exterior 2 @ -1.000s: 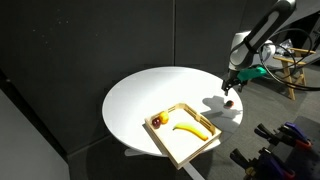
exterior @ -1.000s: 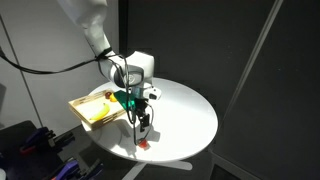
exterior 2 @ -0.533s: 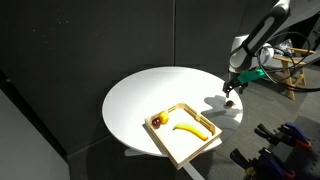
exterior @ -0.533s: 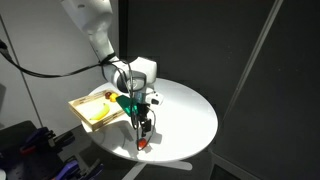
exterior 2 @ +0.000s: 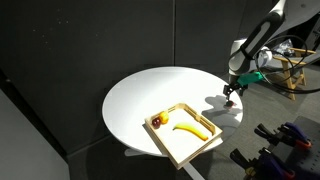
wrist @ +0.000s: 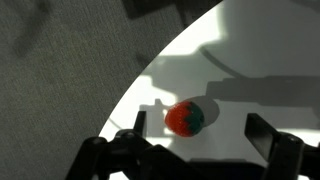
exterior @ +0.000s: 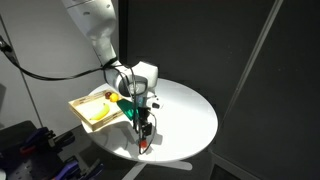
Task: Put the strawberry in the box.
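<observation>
The strawberry, a small red lump with a green cap, lies on the white round table near its edge. It also shows in an exterior view, just below the gripper. My gripper is open, with one finger on each side of the strawberry and not touching it. It shows in both exterior views. The box, a shallow light-wood tray, sits at the edge of the table. In the exterior view showing the box's inside, the strawberry is hard to make out under the gripper.
A yellow banana and a small round orange fruit lie in the box. The table edge runs close beside the strawberry, with grey carpet beyond. Dark panels stand behind the table. Equipment stands beside the table.
My gripper has come down a little toward the strawberry at the table's edge. The strawberry, the box and the fruits in it have not moved.
</observation>
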Action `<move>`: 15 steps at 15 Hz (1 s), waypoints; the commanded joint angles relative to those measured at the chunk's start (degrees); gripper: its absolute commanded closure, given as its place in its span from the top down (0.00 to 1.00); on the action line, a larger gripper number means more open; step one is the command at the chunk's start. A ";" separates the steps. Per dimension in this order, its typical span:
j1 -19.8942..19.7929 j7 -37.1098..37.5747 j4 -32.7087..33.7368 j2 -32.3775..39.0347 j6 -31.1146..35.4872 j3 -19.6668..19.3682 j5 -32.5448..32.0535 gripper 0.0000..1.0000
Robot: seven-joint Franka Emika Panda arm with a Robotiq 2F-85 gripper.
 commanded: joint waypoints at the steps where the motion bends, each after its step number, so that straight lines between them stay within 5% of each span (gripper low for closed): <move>1: -1.04 -2.33 1.68 1.61 0.85 0.50 0.66 1.00; 15: -1.47 -2.36 5.20 6.16 3.31 0.46 0.74 1.00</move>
